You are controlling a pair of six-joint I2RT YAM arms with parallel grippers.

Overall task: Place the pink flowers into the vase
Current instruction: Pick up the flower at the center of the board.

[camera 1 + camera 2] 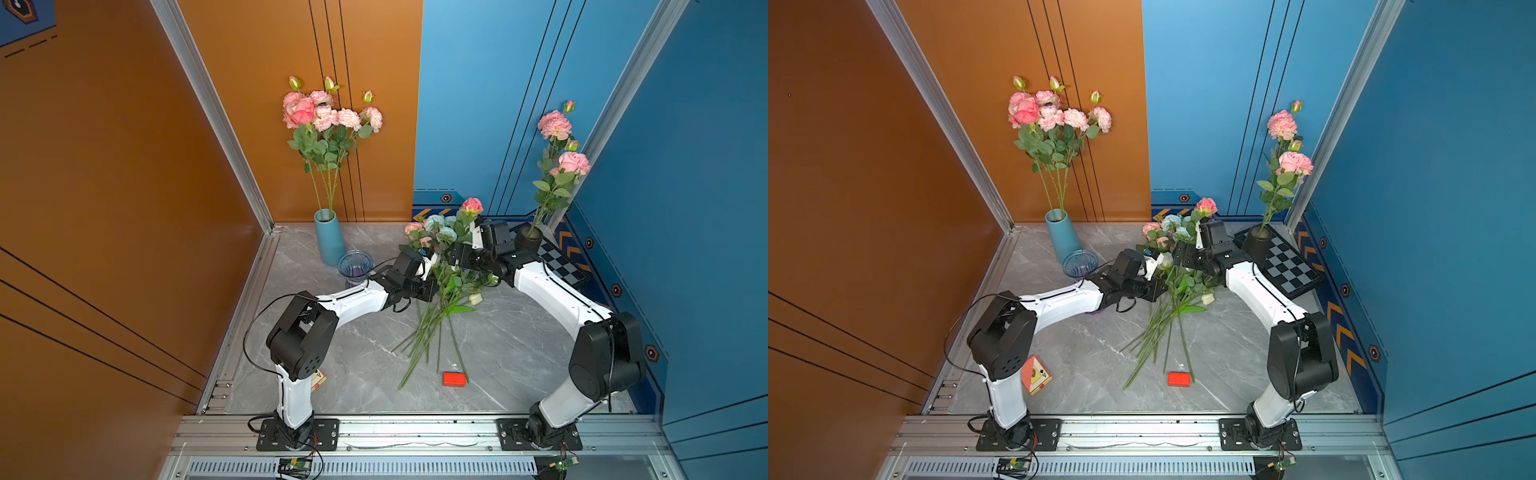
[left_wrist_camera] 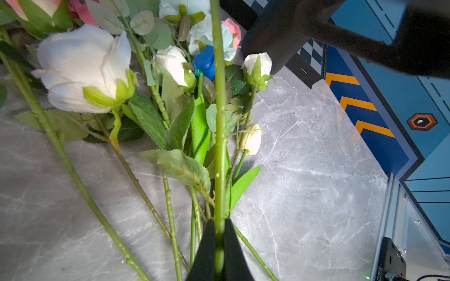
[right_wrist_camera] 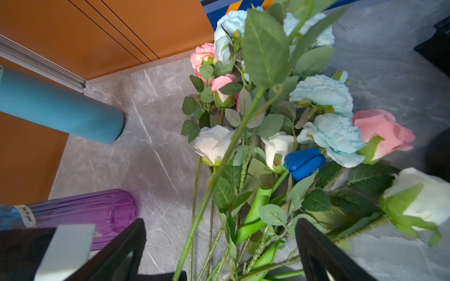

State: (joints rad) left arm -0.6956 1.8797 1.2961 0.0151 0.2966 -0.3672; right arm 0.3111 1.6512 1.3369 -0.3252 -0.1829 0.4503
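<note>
Left end effector pinches one flower stem above the heap

Left end effector (image 2: pixel 220 243) is clamped on a green stem (image 2: pixel 220 136) running lengthwise away from it; its head is cropped. Right end effector (image 3: pixel 219 245) gapes wide beside it. Pink flowers (image 1: pixel 471 206) top the pile; the blue vase (image 1: pixel 329 241) stands far left.

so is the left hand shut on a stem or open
Shut: in the left wrist view the left hand clamps one green stem between its closed fingers.
</note>
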